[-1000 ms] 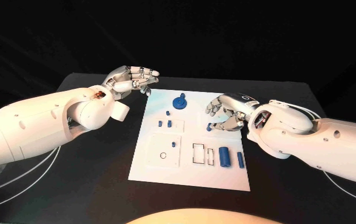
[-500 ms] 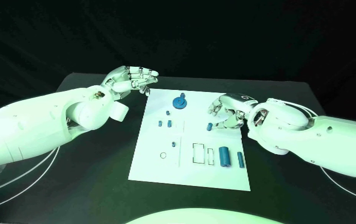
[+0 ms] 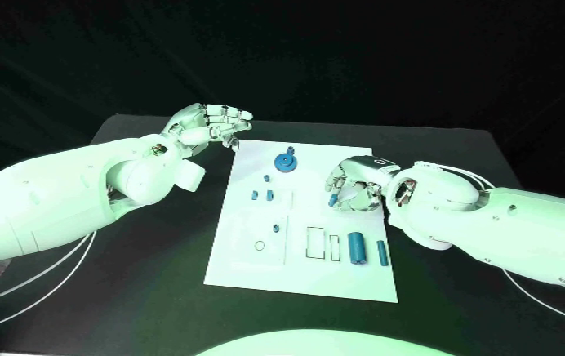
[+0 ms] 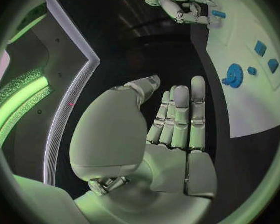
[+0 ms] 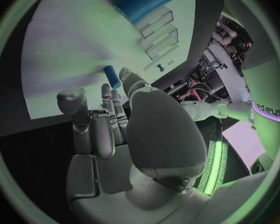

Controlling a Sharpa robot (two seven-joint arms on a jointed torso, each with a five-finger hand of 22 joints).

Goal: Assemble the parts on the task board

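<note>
The white task board (image 3: 300, 278) lies mid-table. My right hand (image 3: 357, 183) hovers over its middle right, fingers curled down. Its fingertips (image 5: 107, 90) are above a small blue peg (image 3: 333, 202) (image 5: 110, 76) lying on the board, while the thumb stands apart from it. My left hand (image 3: 212, 124) (image 4: 177, 119) floats off the board's far left corner, fingers straight and together, holding nothing. A blue gear with a knob (image 3: 285, 161) (image 4: 233, 75) stands at the board's far end. Two blue cylinders (image 3: 356, 248) (image 3: 381, 251) lie near the front right.
Small blue pegs (image 3: 253, 195) (image 3: 269, 196) (image 3: 276, 228) stand on the board's left half, beside a ring mark (image 3: 258, 246) and a rectangular slot (image 3: 314, 242). Black table (image 3: 141, 291) surrounds the board on all sides.
My right hand has shifted a little left and down, closing over the small blue peg, which stays where it was. The left hand has not moved.
</note>
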